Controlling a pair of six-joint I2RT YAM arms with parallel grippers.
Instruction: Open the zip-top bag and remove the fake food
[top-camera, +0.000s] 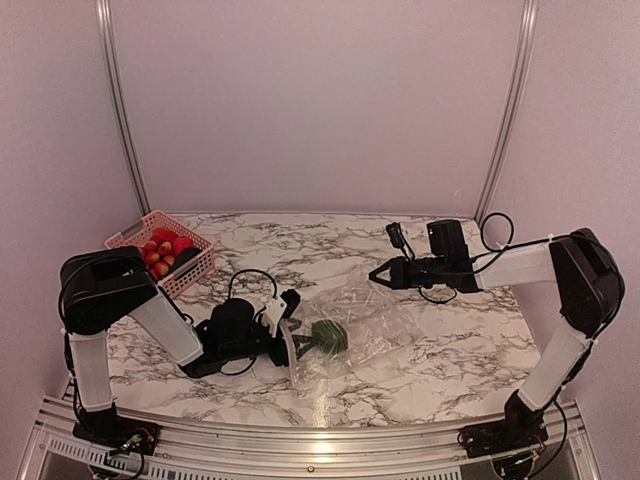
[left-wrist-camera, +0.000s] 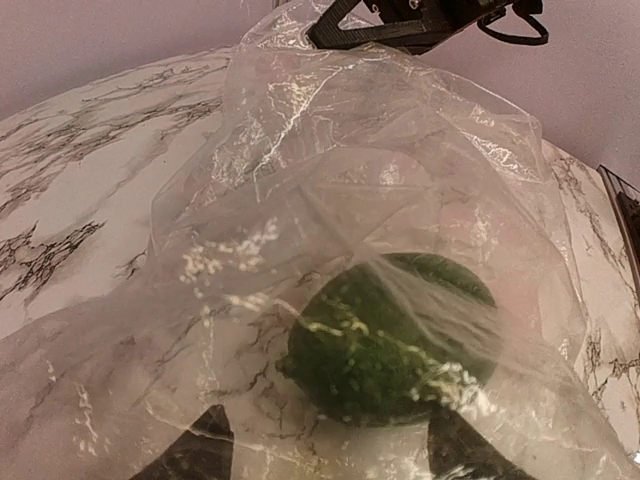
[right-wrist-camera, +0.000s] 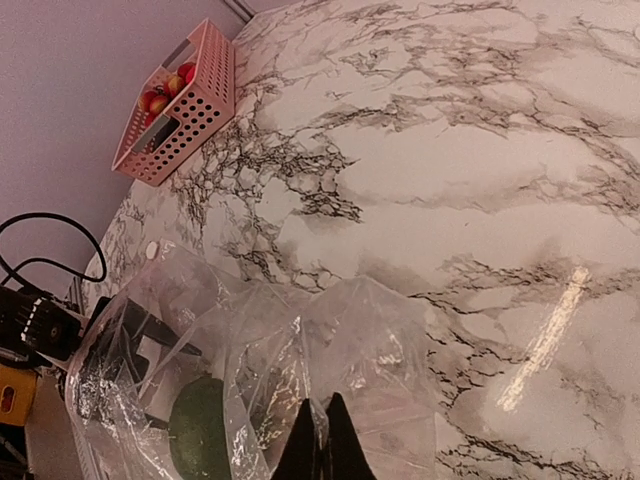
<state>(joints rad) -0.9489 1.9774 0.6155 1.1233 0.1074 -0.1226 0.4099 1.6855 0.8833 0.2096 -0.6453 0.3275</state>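
Note:
The clear zip-top bag (top-camera: 392, 322) lies crumpled at mid-table, with one dark green fake food (top-camera: 328, 337) inside near its left end. My left gripper (top-camera: 298, 346) is open at the bag's left end. In the left wrist view its fingers (left-wrist-camera: 195, 452) stand apart under the plastic (left-wrist-camera: 330, 150), with the green food (left-wrist-camera: 390, 340) just ahead between them. My right gripper (top-camera: 377, 275) is shut on the bag's far end and holds it up a little. The right wrist view shows the gripper (right-wrist-camera: 324, 425) pinching a fold of the bag (right-wrist-camera: 370, 340), with the green food (right-wrist-camera: 200, 440) at lower left.
A pink slatted basket (top-camera: 188, 275) stands at the back left with several red and orange fake foods (top-camera: 165, 245) in it; it also shows in the right wrist view (right-wrist-camera: 215, 80). Marble table, walls close on three sides.

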